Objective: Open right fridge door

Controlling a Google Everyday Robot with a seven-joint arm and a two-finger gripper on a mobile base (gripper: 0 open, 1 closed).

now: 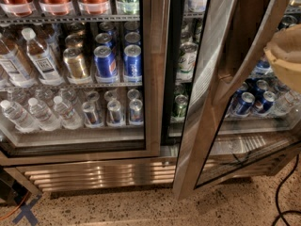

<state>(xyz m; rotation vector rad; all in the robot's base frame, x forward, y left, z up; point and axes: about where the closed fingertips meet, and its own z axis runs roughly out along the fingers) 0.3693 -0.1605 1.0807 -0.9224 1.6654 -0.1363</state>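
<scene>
The right fridge door (pixel 200 121) stands swung outward from the cabinet. Its wide brushed-steel frame runs diagonally from the top right down to the floor near the middle. Blue cans (pixel 244 102) on a shelf show through its glass pane. Between the door's edge and the centre post, a gap reveals green cans (pixel 180 105) on the inner shelves. My gripper (pixel 285 55) appears as a tan rounded shape at the right edge, in front of the door's upper glass and to the right of its steel frame.
The left fridge door (pixel 153 79) is closed, with water bottles (pixel 42 55) and cans (pixel 104 60) behind it. A steel vent grille (pixel 99 173) runs below. A black cable (pixel 282 197) loops on the speckled floor at right. Blue tape (pixel 26 214) marks an X at bottom left.
</scene>
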